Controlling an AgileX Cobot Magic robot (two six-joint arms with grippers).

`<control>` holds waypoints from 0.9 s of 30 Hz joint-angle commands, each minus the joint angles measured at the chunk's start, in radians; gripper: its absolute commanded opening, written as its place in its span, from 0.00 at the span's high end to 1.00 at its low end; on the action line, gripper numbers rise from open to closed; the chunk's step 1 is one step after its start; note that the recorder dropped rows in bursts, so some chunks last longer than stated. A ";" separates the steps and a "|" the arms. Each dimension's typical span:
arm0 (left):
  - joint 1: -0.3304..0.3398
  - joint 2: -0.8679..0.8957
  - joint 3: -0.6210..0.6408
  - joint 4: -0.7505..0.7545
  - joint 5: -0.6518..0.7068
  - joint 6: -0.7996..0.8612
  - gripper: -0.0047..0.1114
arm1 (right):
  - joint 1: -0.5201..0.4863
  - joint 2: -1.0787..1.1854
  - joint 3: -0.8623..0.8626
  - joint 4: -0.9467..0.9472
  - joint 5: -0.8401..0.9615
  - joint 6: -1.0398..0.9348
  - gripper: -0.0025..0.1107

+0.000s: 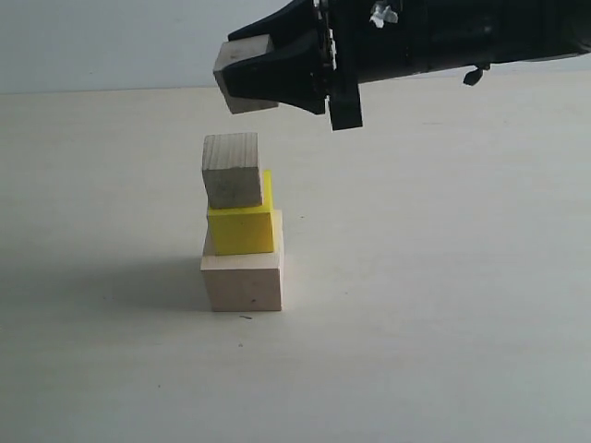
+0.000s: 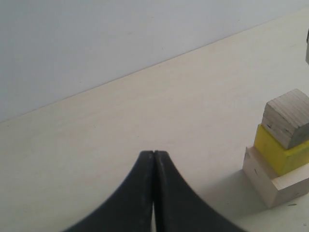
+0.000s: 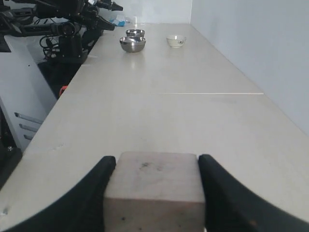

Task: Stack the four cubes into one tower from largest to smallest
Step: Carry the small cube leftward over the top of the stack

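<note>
A three-cube tower stands on the table: the large pale wood cube [image 1: 242, 281] at the bottom, the bright yellow cube [image 1: 240, 229] on it, and a smaller bare wood cube [image 1: 231, 171] on top, set slightly left. My right gripper [image 1: 254, 78] hovers above the tower, a little to its right, shut on the smallest wood cube [image 1: 242, 53]. In the right wrist view that cube [image 3: 154, 186] fills the gap between the gripper's [image 3: 157, 161] black fingers. My left gripper [image 2: 154, 153] is shut and empty, high over the table, well apart from the tower's pale base [image 2: 275, 186].
The right wrist view shows two metal bowls [image 3: 132, 44] and a white bowl [image 3: 175, 41] at the far end of the long table, with dark equipment [image 3: 67, 29] off its side edge. A pale wall runs behind the table.
</note>
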 commanded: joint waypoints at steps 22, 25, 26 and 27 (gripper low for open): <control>-0.005 -0.006 0.002 -0.008 -0.009 -0.004 0.96 | 0.047 0.048 -0.045 0.016 0.010 -0.013 0.98; -0.005 -0.006 0.002 -0.011 -0.008 -0.004 0.96 | 0.047 0.050 -0.070 -0.026 0.010 -0.013 0.98; -0.005 -0.006 0.002 -0.012 -0.008 -0.004 0.96 | 0.047 0.050 -0.075 -0.037 0.010 -0.008 0.98; -0.005 -0.006 0.002 -0.012 -0.006 -0.004 0.96 | 0.047 0.050 -0.075 -0.044 0.010 -0.008 0.98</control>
